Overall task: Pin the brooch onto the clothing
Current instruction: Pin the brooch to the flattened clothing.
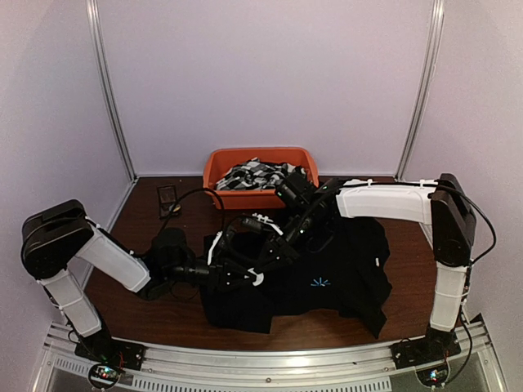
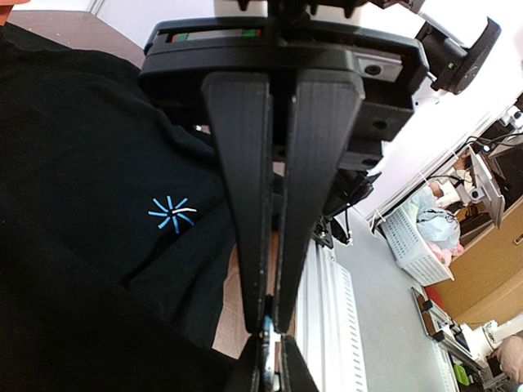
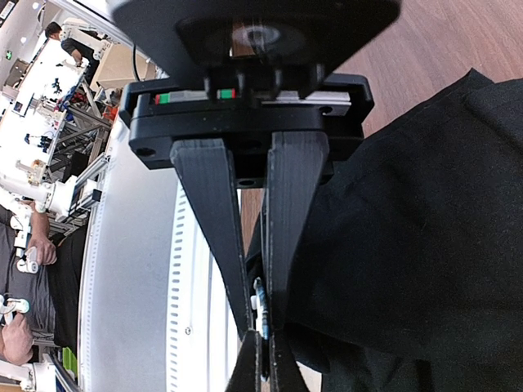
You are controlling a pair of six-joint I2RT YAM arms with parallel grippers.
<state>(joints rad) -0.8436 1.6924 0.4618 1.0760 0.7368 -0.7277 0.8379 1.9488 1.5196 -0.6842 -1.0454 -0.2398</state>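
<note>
Right gripper point(image 3: 260, 331) clamped on brooch point(image 3: 260, 304) near its tips | left gripper point(image 2: 270, 322) pinched nearly together, tip to tip with right; I can't tell if it holds anything | both over shirt point(image 1: 343, 261), left of blue mark point(image 1: 320, 283) | bare table point(image 1: 163, 314) at left; bin point(image 1: 214, 167) at back edge

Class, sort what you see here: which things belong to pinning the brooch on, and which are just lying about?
For the job: black shirt, brooch, left gripper, right gripper.
Lying about: orange bin, patterned fabrics inside it, small dark object nearby.
</note>
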